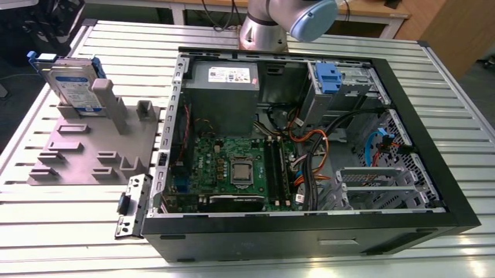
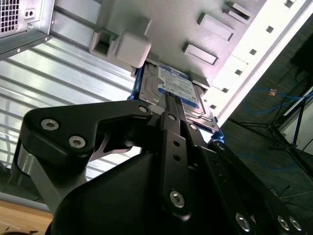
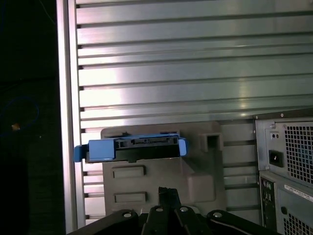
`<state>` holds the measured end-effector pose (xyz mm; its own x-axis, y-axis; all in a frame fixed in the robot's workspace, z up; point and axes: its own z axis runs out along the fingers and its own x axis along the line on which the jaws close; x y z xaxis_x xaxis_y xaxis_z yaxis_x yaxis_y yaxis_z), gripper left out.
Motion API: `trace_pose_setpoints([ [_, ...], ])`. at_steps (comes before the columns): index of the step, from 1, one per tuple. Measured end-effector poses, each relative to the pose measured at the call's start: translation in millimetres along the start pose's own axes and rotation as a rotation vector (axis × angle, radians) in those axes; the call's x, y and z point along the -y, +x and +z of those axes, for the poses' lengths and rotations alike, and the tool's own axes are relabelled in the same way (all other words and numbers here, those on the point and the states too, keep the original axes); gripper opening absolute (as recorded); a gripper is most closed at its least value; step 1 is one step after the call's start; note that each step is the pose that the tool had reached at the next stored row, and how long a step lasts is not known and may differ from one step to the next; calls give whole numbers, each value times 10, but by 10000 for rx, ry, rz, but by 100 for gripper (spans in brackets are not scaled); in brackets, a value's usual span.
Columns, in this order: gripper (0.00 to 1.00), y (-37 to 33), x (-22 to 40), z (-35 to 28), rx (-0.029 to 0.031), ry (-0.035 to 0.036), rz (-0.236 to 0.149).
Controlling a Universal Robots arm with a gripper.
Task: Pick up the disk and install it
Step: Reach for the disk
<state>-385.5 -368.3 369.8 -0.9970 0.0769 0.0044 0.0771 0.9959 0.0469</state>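
Ribbed aluminium worktop (image 1: pixel 77 231) runs under everything, and the big open computer case (image 1: pixel 309 237) takes up the middle and the exterior view's right. On the exterior view's left lies the grey fixture plate (image 1: pixel 85 145). The disk (image 1: pixel 73 87) stands on edge in a slot at the plate's far end, blue carrier wrapped round it, well apart from the case.

My tool (image 3: pixel 167 192) hangs over that plate with its fingers pressed together, pinching nothing, and it isn't touching the disk.

As I judge it, a good pick means spreading wide enough to straddle the disk's flat faces. I'd come in square to its upper edge, clear of the connector side, and draw it straight out of the slot without twisting.

The disk carries a white-and-blue label and the grey box (image 1: pixel 222 98) in the case has a white sticker (image 1: pixel 230 74). The print on both is too small to read.
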Motion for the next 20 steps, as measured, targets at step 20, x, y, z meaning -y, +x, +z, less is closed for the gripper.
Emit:
trace_pose_setpoints([
  [20,11,59,5,14,0,0,0],
])
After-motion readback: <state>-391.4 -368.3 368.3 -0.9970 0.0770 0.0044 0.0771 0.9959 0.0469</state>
